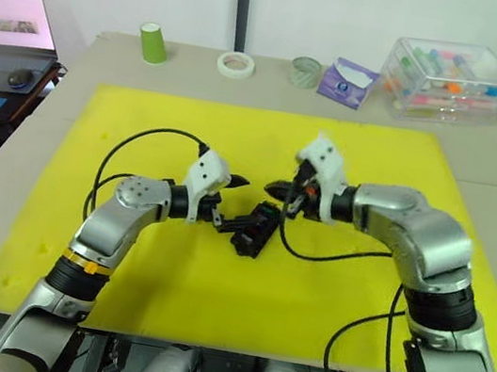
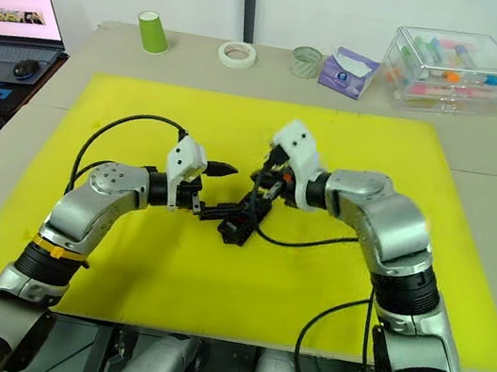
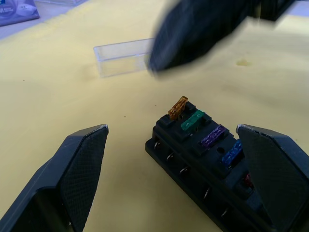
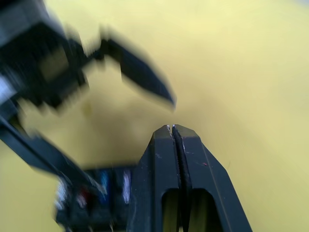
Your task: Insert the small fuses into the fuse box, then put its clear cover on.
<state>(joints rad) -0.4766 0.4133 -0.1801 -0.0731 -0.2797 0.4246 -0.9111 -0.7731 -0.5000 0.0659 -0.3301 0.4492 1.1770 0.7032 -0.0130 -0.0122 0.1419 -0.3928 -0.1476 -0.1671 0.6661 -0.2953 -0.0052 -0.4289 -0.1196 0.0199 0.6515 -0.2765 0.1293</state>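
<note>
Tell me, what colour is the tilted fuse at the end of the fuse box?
Amber-brown fuse; the left wrist view shows it best.

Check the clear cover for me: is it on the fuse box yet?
Not yet. The clear cover lies on the yellow mat, apart from the fuse box, whose top is bare with coloured fuses showing in its slots.

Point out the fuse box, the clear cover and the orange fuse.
fuse box (image 3: 193, 166), left wrist view, black side wall.
clear cover (image 3: 120, 57), left wrist view, long side.
orange fuse (image 3: 177, 107), left wrist view, its top.
</note>
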